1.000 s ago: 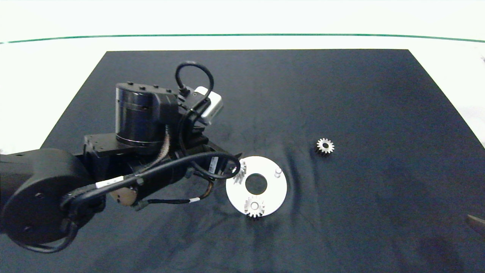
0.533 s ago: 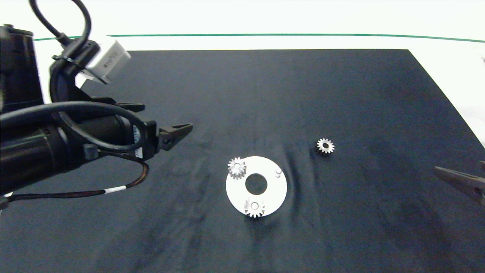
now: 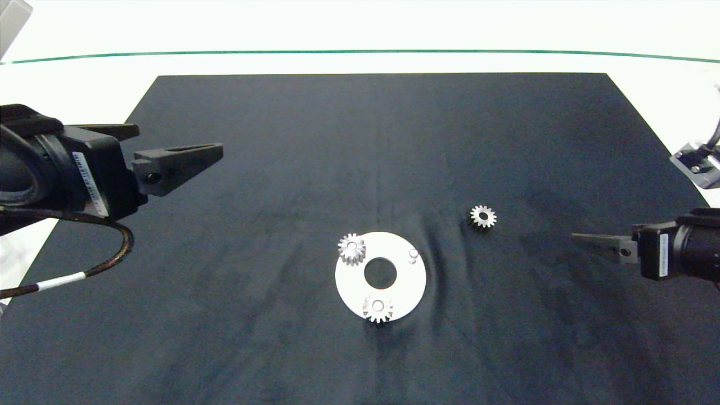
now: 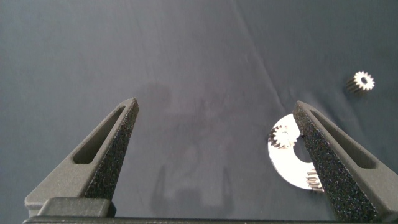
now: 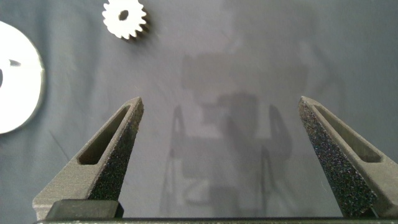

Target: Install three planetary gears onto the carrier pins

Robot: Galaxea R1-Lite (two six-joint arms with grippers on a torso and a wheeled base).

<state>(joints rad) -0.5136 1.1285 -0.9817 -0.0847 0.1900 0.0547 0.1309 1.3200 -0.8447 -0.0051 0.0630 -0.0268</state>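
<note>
**Two gears seated, one loose, both grippers empty**

The left gripper (image 4: 214, 149) has its jaws spread wide with nothing between them. It hangs over the near-left part of the mat, well apart from the disc (image 3: 405, 281), which suggests its share of the placing is done. The right gripper (image 5: 221, 149) is also spread wide and empty. It comes in low from the right with its fingers aimed toward the loose gear (image 3: 482, 216), so I judge it is lining up to fetch that one.

Two gears sit on the disc, each over a pin: one at the disc's far-left (image 3: 352, 249), one at its near edge (image 3: 377, 307). The third pin (image 3: 413, 255), on the disc's far-right, stands bare. The loose gear lies flat on the mat near that side of the disc, between it and the right gripper, which makes the right arm the natural one for it.

The surface is a dark cloth mat (image 3: 281, 337), slightly rucked into soft folds just beside the disc. Around it shows a white tabletop (image 3: 360, 62) crossed by a thin green line (image 3: 360, 52) along the far side.
</note>
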